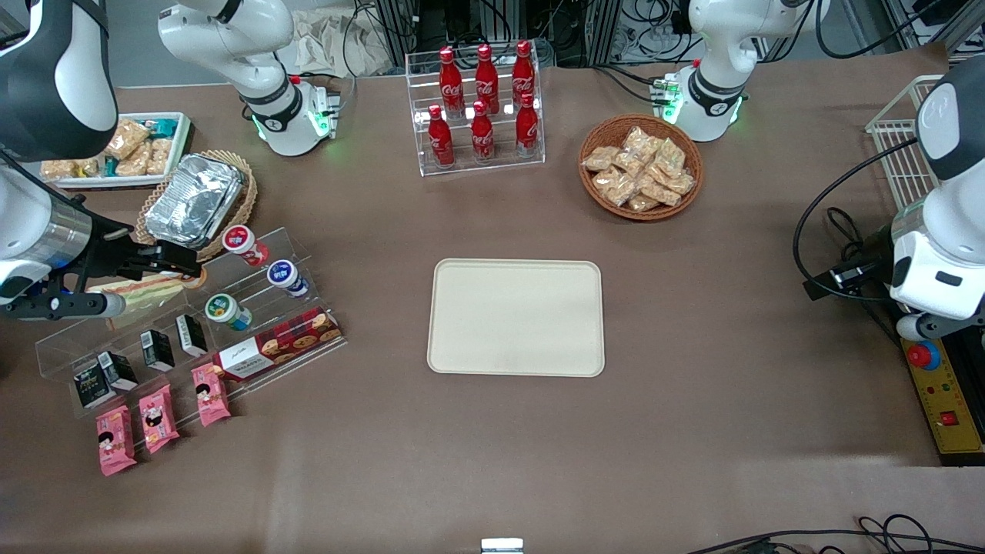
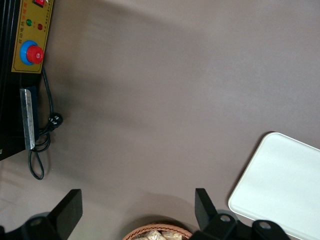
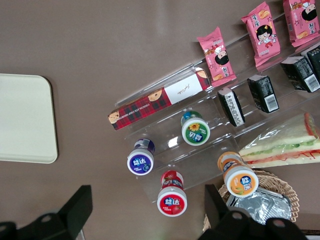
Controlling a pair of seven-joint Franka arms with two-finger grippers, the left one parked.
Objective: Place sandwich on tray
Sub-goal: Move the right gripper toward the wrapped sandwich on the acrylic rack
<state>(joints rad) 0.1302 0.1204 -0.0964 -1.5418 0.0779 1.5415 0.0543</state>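
Clear-wrapped sandwich (image 3: 285,145) beside gripper (image 3: 145,207), untouched

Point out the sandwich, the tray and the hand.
sandwich (image 3: 285,145): right wrist view, wrapped bread face.
tray (image 1: 515,317): front view, bare middle.
hand (image 1: 173,258): front view, fingertips above the clear rack.
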